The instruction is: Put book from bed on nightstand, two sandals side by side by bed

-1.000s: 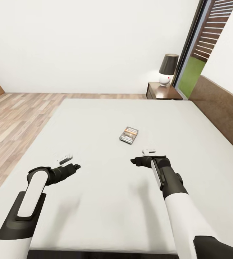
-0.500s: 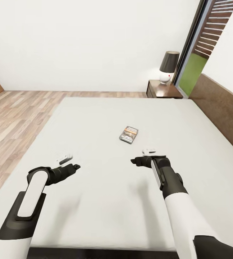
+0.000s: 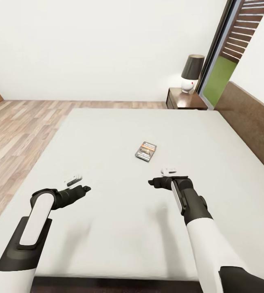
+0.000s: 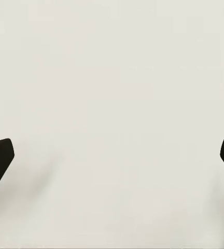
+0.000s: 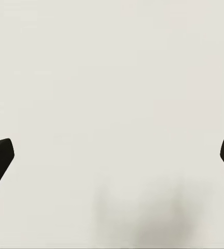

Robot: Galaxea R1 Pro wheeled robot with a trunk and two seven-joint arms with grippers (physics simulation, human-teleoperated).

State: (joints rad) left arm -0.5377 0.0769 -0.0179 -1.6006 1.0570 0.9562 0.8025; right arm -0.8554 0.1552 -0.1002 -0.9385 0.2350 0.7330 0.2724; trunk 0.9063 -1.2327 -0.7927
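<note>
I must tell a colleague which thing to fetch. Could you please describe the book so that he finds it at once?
Start from the large off-white bed with the brown headboard along its right side. Near the middle of the mattress lies the book, flat, just ahead of the right tool. It is the only object on the mattress: small, thin, dark-covered with an orange band.

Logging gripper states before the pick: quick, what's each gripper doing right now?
Left gripper: open, holding nothing, over the bed.
Right gripper: open, holding nothing, short of the book.
</note>
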